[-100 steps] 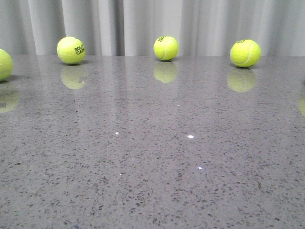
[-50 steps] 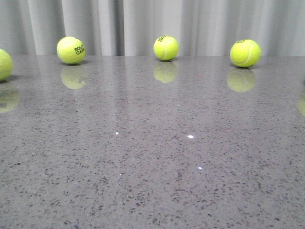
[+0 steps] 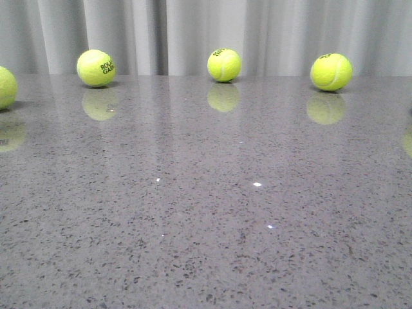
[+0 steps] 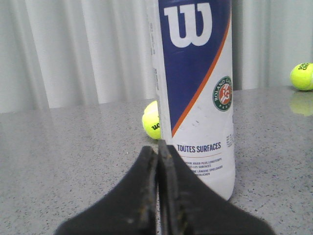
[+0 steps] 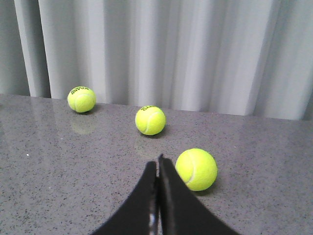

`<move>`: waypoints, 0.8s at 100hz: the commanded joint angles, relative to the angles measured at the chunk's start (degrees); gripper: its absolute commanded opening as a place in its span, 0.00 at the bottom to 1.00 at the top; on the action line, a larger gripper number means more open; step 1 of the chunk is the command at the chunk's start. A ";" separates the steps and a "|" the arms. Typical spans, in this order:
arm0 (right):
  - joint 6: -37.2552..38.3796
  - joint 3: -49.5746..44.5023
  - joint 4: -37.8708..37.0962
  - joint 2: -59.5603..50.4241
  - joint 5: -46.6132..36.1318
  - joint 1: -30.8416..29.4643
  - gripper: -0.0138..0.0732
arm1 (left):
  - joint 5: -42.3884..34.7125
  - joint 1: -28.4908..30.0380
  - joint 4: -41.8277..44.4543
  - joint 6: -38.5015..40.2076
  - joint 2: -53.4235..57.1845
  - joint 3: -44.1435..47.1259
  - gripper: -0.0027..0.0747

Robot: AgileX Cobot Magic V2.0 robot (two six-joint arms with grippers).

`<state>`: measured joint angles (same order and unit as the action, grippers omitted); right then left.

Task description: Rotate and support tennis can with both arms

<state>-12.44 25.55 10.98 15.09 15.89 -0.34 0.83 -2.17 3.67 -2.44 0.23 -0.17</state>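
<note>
The tennis can [image 4: 195,98] stands upright on the grey table in the left wrist view, navy-and-white label with a white W logo and an orange stripe. My left gripper [image 4: 157,147] is shut and empty, its tips just in front of the can's lower part. My right gripper [image 5: 157,164] is shut and empty, well above the table, with a tennis ball [image 5: 196,169] in view beyond its tips. Neither the can nor any gripper shows in the front view.
Several yellow-green tennis balls lie on the speckled grey table [image 3: 206,225]: three along the back edge in the front view [image 3: 96,67], [image 3: 224,65], [image 3: 331,71], one at the left edge [image 3: 5,87]. Another ball [image 4: 152,120] sits behind the can. Grey curtain behind.
</note>
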 commanded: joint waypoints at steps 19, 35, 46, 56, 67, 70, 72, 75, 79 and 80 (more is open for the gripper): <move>11.00 -5.00 -6.91 -2.79 -11.84 1.90 0.08 | -4.86 0.04 -0.04 0.46 2.27 2.64 0.01; 14.88 -10.68 -10.98 -8.19 -14.01 3.17 0.08 | -4.86 0.04 -0.04 0.46 2.27 2.64 0.01; 15.61 -14.33 -10.98 -12.33 -14.01 3.17 0.08 | -4.86 0.04 -0.04 0.46 2.27 2.64 0.01; 15.65 -17.70 -10.98 -16.20 -14.01 3.17 0.08 | -4.86 0.04 -0.04 0.46 2.27 2.64 0.01; 15.65 -20.38 -10.98 -16.77 -15.89 3.17 0.08 | -4.86 0.04 -0.04 0.46 2.27 2.64 0.01; 15.82 -21.17 -10.98 -16.85 -16.48 3.17 0.08 | -4.86 0.04 -0.04 0.46 2.27 2.64 0.01; 15.96 -21.51 -10.98 -16.85 -16.91 3.17 0.08 | -4.86 0.04 -0.04 0.46 2.27 2.64 0.01; 16.06 -22.22 -10.98 -16.85 -17.57 3.17 0.08 | -4.86 0.04 -0.04 0.46 2.27 2.64 0.01; 16.11 -22.92 -10.98 -16.85 -18.75 3.17 0.08 | -4.86 0.04 -0.04 0.46 2.27 2.64 0.01; 16.10 -23.19 -10.98 -16.85 -18.98 3.17 0.08 | -4.86 0.04 -0.04 0.46 2.27 2.64 0.01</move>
<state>3.36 2.37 0.69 -0.63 4.25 2.85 0.70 -2.17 3.67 -2.44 0.23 -0.17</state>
